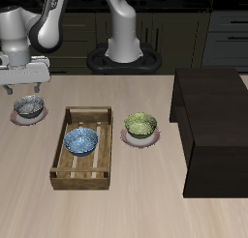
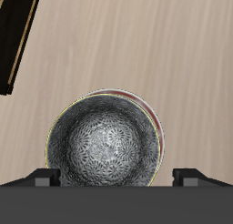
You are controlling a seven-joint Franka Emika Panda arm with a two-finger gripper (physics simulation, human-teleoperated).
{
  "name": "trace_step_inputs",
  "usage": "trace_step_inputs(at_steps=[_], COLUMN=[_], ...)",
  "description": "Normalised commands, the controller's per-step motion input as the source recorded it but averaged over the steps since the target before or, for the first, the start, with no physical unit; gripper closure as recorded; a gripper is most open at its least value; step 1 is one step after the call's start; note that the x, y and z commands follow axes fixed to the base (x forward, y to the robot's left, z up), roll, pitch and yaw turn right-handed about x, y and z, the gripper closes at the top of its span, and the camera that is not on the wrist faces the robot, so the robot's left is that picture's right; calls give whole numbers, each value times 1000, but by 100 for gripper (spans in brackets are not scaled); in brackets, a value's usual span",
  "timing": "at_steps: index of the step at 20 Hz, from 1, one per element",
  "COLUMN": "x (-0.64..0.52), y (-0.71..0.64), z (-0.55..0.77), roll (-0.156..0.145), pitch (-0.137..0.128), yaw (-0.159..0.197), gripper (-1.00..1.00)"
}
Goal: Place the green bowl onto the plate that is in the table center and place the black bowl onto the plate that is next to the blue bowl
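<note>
On plates: green bowl (image 1: 139, 123), black bowl (image 1: 29, 107); tray (image 1: 70, 174) holds blue bowl (image 1: 80, 140)

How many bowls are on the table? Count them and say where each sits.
3. The black bowl sits on a plate under the gripper; the blue bowl lies in the wooden tray; the green bowl sits on the center plate.

Table (image 1: 145, 198): pale wood grain, matt. Tray (image 1: 66, 174) on the table: slatted darker wood, unvarnished look. Black bowl (image 2: 105, 141): mottled grey-black interior, slight sheen, light rim. Green bowl (image 1: 139, 123) beside the tray: speckled glaze. Cabinet (image 1: 218, 126) beside the green bowl: dark, matt, smooth.
</note>
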Motion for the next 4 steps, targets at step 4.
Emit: trace_step_inputs(at_steps=[4], x=[-440], y=[441], z=[434], roll=[-111], pitch=[-14], yaw=[-15], gripper=[-100])
